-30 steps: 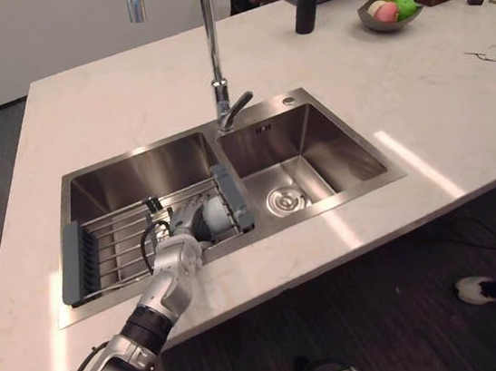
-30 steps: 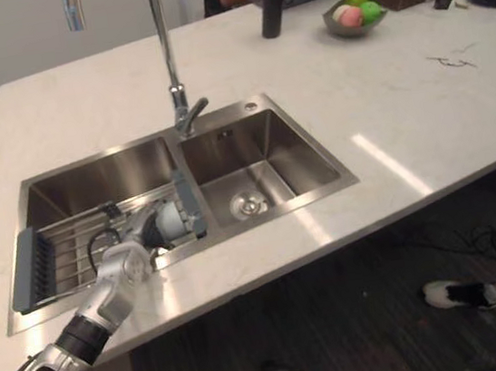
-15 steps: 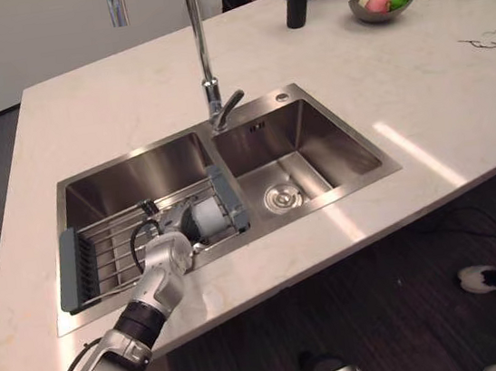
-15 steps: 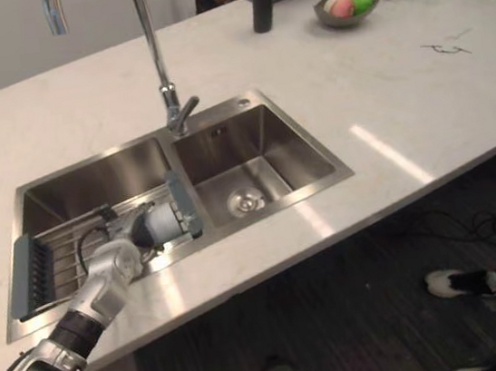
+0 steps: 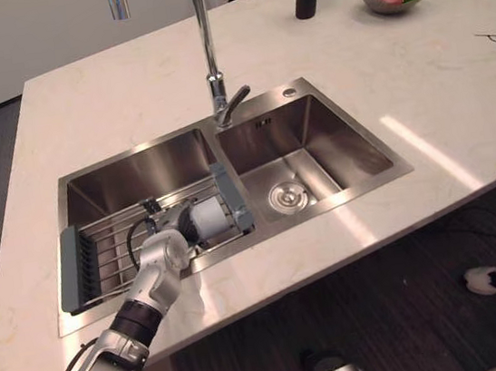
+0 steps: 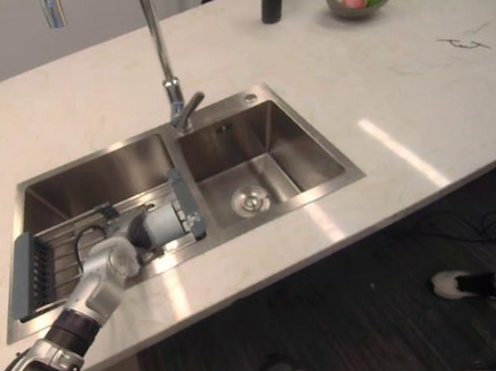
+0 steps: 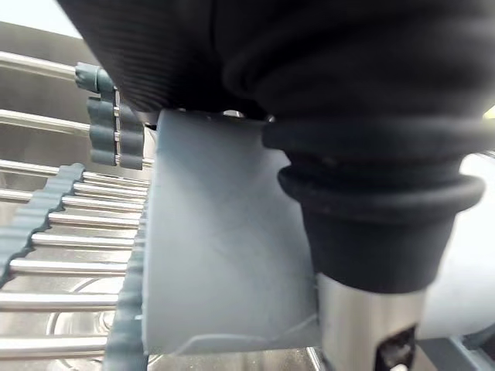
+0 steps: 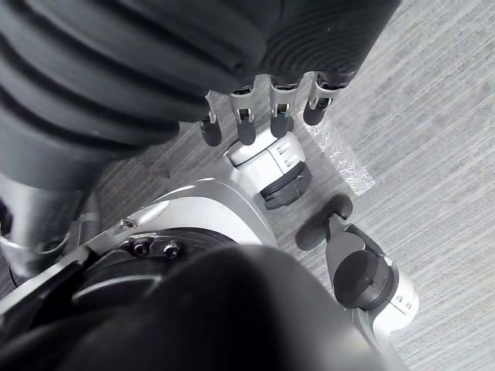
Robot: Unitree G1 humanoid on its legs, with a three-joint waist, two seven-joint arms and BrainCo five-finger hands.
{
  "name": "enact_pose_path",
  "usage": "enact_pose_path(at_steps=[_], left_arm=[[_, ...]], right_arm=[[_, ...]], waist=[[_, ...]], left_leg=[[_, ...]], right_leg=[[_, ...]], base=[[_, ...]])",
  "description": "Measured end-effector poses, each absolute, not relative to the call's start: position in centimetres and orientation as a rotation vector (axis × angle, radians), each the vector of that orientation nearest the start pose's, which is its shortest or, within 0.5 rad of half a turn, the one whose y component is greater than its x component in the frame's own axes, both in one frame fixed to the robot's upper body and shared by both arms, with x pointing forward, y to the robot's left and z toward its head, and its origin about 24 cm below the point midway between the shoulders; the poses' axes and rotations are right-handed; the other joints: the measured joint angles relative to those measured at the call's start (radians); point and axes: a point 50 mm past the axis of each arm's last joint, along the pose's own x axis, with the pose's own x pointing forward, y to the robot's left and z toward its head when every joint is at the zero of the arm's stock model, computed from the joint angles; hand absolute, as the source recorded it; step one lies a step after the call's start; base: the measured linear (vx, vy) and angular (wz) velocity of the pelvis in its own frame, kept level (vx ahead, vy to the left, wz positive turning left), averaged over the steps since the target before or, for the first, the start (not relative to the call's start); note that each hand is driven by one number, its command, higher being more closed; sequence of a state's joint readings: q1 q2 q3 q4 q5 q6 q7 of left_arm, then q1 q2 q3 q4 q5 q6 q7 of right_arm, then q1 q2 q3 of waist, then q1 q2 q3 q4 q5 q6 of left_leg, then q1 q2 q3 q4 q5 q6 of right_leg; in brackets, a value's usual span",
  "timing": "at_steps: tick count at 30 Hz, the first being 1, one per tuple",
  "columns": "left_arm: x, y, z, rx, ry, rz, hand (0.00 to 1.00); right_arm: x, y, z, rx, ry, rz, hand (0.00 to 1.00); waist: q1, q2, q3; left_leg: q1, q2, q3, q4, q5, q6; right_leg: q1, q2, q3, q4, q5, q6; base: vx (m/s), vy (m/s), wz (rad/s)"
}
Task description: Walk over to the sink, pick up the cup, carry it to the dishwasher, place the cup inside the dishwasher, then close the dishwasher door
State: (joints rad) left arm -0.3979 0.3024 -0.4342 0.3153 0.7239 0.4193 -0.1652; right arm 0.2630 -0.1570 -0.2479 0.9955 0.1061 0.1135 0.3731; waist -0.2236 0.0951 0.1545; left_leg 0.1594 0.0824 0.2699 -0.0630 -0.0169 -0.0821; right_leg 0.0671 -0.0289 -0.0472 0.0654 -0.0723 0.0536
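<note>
Around the left hand (image 5: 172, 237) curled on the cup (image 5: 207, 216), the wire rack (image 5: 105, 248) bars the left basin's front and the tall faucet (image 5: 209, 53) stands behind the divider, while the right basin (image 5: 353, 149) and near tabletop (image 5: 440, 114) lie open.

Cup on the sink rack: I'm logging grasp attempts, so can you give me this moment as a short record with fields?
cup: pale grey, lying on its side on the drying rack
drying rack: laid across the left basin of the sink
left robot hand: closed round the cup, thumb against its side
right robot hand: open, hanging over the floor
stage: cup gripped, apparently not yet lifted off the drying rack
</note>
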Motion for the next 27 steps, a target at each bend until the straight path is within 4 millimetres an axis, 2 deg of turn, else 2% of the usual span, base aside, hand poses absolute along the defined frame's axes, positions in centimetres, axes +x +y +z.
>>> enact_pose_path(at_steps=[10,11,19,27], left_arm=[[31.26,13.90,3.37,1.256,0.305,-0.326,0.00],[31.24,13.90,3.34,1.256,0.310,-0.330,1.00],[31.20,14.02,3.16,1.275,0.348,-0.382,1.00],[31.29,14.50,2.53,1.219,0.329,-0.386,1.00]], right_arm=[[2.14,-22.62,-16.21,0.332,1.261,-0.121,0.00],[2.14,-22.63,-16.21,0.332,1.261,-0.121,0.00],[2.19,-22.67,-16.20,0.332,1.259,-0.121,0.00],[2.33,-22.87,-16.16,0.336,1.258,-0.109,0.00]], waist=[[0.003,-0.005,0.004],[0.004,-0.005,0.004],[0.004,-0.004,0.003],[0.004,0.002,0.000]], left_leg=[[-0.005,0.002,-0.016,0.007,-0.003,0.004],[-0.005,0.002,-0.016,0.006,-0.003,0.004],[-0.006,0.002,-0.014,0.006,-0.006,0.007],[0.000,0.002,-0.006,0.007,-0.007,0.007]], right_leg=[[-0.009,-0.001,-0.014,0.023,-0.018,-0.001],[-0.009,-0.001,-0.014,0.023,-0.018,-0.001],[-0.009,0.001,-0.012,0.019,-0.018,-0.001],[-0.007,0.002,-0.002,0.019,-0.016,-0.002]], base=[[-0.01,-0.014,0.03],[0.00,0.000,0.00],[0.00,0.000,0.00],[0.00,-0.004,-0.02]])
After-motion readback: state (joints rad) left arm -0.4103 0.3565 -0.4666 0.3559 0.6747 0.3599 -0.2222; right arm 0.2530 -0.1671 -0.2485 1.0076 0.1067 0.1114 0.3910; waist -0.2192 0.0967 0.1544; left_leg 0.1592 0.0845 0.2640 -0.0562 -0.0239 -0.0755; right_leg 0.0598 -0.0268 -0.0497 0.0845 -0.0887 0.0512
